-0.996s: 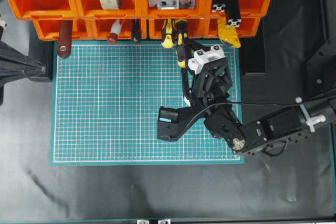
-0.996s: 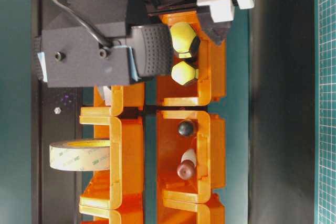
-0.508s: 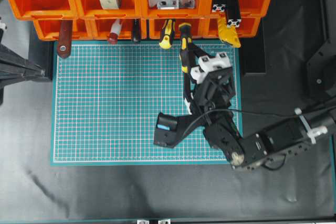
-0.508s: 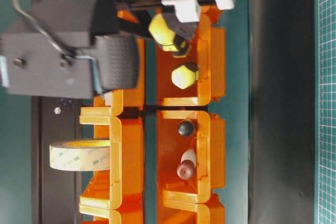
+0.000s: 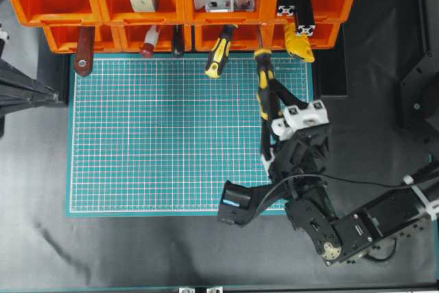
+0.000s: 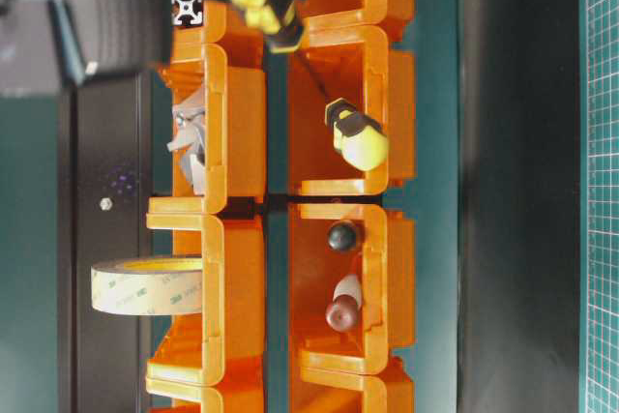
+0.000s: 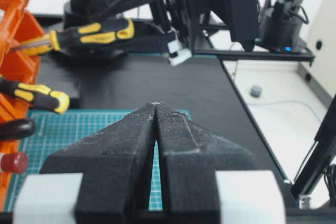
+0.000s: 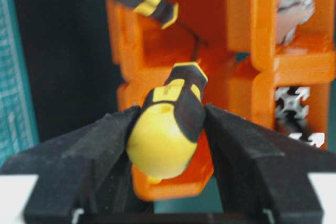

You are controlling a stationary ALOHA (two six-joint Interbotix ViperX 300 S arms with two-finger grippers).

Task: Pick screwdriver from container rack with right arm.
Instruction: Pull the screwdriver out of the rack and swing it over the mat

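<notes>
screwdriver [image 5: 264, 86] further out of container rack [image 5: 329, 5]

The right arm [image 5: 357, 224] is black and jointed, with a thin black cable looping over it, a white clip near its far end, and a round silver fitting at one joint. Behind its tool [image 5: 269, 101] sit white blocks with small black marks. The left tool [image 7: 156, 109] has two rough black pointed fingers with white blocks at their base.
</notes>
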